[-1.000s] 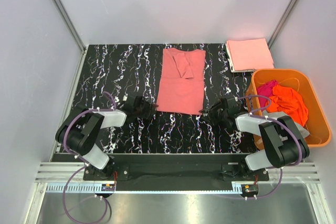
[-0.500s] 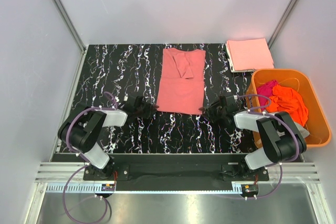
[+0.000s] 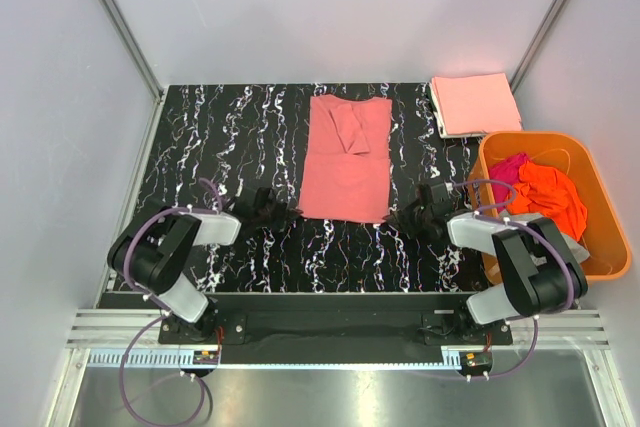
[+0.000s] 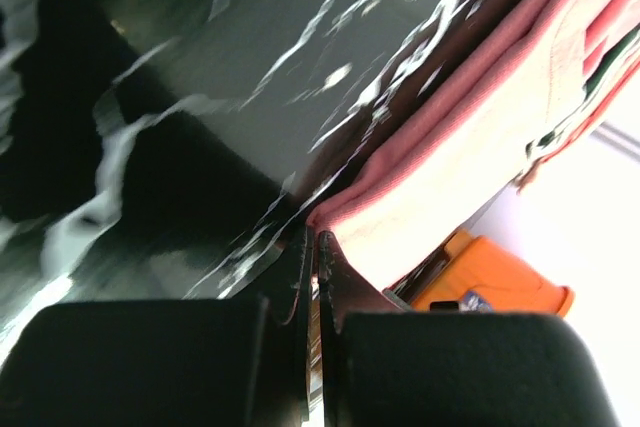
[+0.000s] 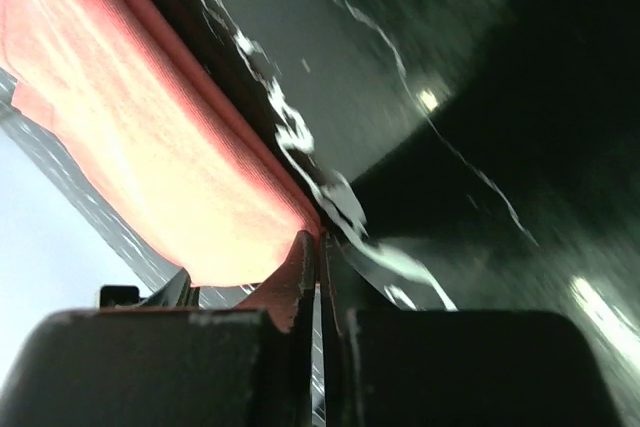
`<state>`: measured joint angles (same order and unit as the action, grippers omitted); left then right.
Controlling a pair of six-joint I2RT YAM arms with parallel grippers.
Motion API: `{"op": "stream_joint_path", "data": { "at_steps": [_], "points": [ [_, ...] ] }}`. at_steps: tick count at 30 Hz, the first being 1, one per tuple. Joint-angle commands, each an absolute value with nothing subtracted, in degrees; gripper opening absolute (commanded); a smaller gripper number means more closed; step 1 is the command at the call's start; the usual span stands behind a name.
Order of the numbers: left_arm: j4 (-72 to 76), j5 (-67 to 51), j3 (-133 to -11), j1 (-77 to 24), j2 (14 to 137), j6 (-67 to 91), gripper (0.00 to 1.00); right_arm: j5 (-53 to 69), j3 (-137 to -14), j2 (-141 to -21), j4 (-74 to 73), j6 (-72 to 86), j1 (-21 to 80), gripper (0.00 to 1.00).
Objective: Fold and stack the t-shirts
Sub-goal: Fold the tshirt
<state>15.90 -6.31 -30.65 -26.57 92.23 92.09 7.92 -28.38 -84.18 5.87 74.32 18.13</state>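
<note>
An orange plastic basket (image 3: 607, 239) stands at the right edge of the black, white-veined tabletop (image 3: 220, 137).

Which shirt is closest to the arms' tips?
The salmon-pink shirt, laid long mid-table; the peach one sits folded far right, others in the basket.

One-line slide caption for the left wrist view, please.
Left jaws pinched shut on the near corner of the salmon-pink t-shirt, which lies on the black marbled table; orange basket beyond.
</note>
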Motion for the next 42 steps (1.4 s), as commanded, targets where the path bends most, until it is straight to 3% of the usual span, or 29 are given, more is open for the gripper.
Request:
{"op": "stream_joint_path", "data": {
  "at_steps": [1,16,25,33,42],
  "points": [
    [8.36,-8.70,-26.55,-27.07,88.34,89.65,0.00,8.08,-27.16,-77.46,-3.68,70.85,17.75,0.00],
    [-17.90,-5.28,-21.54,-42.61,52.85,102.90,0.00,18.19,-25.14,-47.15,-33.27,66.18,21.44,0.00],
    [-29.77,-6.15,-20.83,-48.86,40.79,108.19,0.00,23.64,-25.49,-28.76,-52.37,67.06,21.97,0.00],
    [-36.29,-1.77,-30.92,-49.57,37.96,101.70,0.00,26.63,-29.61,-27.42,-55.63,66.71,21.97,0.00],
    [-38.32,3.26,-48.94,-45.72,49.73,88.71,0.00,22.59,-48.59,-46.01,-55.81,58.64,21.80,0.00]
  ]
}}
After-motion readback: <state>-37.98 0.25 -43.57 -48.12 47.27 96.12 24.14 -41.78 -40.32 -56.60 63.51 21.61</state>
